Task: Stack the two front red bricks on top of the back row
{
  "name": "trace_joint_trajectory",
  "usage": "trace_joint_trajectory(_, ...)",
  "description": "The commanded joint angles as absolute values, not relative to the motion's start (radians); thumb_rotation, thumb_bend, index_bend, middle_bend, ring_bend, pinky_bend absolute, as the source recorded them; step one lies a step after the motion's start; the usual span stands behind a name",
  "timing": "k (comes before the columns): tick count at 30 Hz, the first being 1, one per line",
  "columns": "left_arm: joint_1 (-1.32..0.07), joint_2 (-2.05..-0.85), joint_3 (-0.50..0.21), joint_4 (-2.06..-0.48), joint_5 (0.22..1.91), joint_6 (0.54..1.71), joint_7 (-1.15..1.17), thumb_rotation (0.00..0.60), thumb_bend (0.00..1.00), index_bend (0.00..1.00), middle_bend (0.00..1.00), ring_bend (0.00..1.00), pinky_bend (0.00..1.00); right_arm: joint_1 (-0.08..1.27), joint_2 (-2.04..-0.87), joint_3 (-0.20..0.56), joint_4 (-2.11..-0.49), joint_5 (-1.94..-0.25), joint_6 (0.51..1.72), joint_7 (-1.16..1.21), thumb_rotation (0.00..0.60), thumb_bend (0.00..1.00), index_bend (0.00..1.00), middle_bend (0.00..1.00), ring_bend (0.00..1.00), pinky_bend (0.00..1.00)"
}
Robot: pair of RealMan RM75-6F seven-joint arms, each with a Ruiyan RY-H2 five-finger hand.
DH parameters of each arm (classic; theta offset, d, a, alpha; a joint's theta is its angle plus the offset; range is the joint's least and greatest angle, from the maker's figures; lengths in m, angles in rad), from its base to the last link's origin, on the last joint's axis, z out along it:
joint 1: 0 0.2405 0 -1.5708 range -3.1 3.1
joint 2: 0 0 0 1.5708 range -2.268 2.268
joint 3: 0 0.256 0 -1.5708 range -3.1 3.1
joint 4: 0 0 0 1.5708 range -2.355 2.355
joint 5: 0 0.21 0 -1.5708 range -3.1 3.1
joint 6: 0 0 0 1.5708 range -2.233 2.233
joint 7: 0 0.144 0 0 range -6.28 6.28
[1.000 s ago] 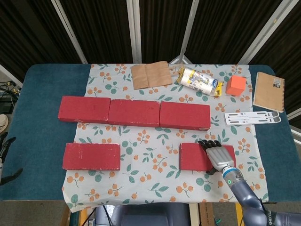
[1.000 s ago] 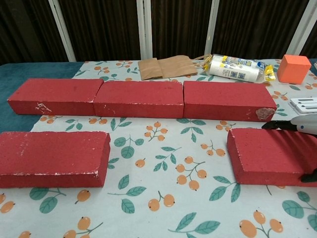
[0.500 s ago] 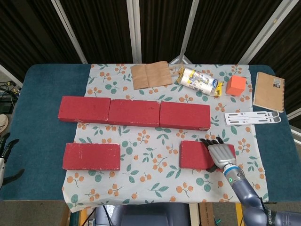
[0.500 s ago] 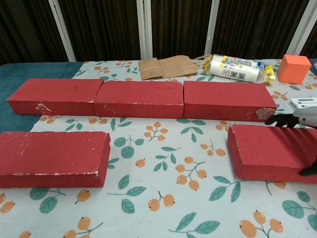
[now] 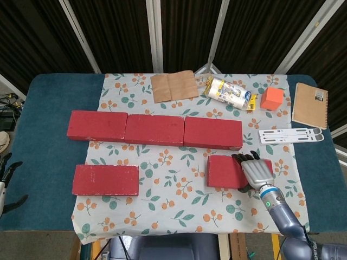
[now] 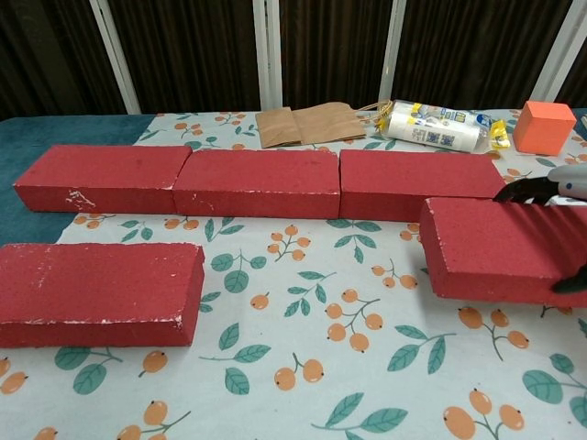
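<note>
My right hand [image 5: 256, 171] grips the front right brick [image 5: 230, 170] at its three o'clock end, lifted just off the cloth [image 5: 179, 200], the back row [image 5: 154, 129] at twelve o'clock.

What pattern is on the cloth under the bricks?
The tablecloth is white with orange berries and teal-green leaves, clearest in the chest view.

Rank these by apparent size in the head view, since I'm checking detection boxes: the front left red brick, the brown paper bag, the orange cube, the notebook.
1. front left red brick
2. brown paper bag
3. notebook, close to the bag, so that order is unsure
4. orange cube, clearly smallest
</note>
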State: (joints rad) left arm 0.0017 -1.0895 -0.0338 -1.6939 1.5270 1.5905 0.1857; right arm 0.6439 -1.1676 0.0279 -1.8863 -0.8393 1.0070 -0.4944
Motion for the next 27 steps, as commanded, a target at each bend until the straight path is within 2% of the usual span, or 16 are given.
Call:
trace_joint_trajectory(1, 0.001, -1.091, -0.036, -1.69, 1.529, 1.594, 0.184, 0.6, 0.16, 0.21, 0.04, 0.0, 0.06, 0.672, -1.128, 0.058, -1.92, -0.807, 1.015, -0.525, 0.6, 0.2, 0.23, 0.31, 0.27, 0.0)
trace_joint_trajectory(5, 0.002, -1.101, -0.043, -1.678, 1.533, 1.609, 0.19, 0.6, 0.16, 0.22, 0.05, 0.0, 0.06, 0.754, -1.065, 0.114, -1.963, -0.678, 0.961, -0.567, 0.6, 0.2, 0.23, 0.31, 0.27, 0.0)
trace_joint_trajectory(11, 0.005, -1.116, -0.054, -1.662, 1.528, 1.628, 0.197, 0.6, 0.16, 0.22, 0.05, 0.0, 0.06, 0.927, -1.055, 0.156, -1.96, -0.429, 0.904, -0.688, 0.6, 0.2, 0.23, 0.31, 0.27, 0.0)
trace_joint_trajectory(21, 0.001, -1.123, -0.075, -1.652, 1.478, 1.614, 0.206, 0.6, 0.16, 0.22, 0.05, 0.0, 0.06, 1.246, -1.181, 0.207, -1.805, -0.025, 0.895, -0.861, 0.6, 0.2, 0.23, 0.31, 0.28, 0.0)
trace_joint_trajectory(27, -0.003, -1.126, -0.085, -1.648, 1.452, 1.602, 0.214, 0.6, 0.16, 0.22, 0.05, 0.0, 0.06, 1.354, -1.241, 0.234, -1.695, 0.125, 0.854, -0.893, 0.6, 0.2, 0.23, 0.31, 0.28, 0.0)
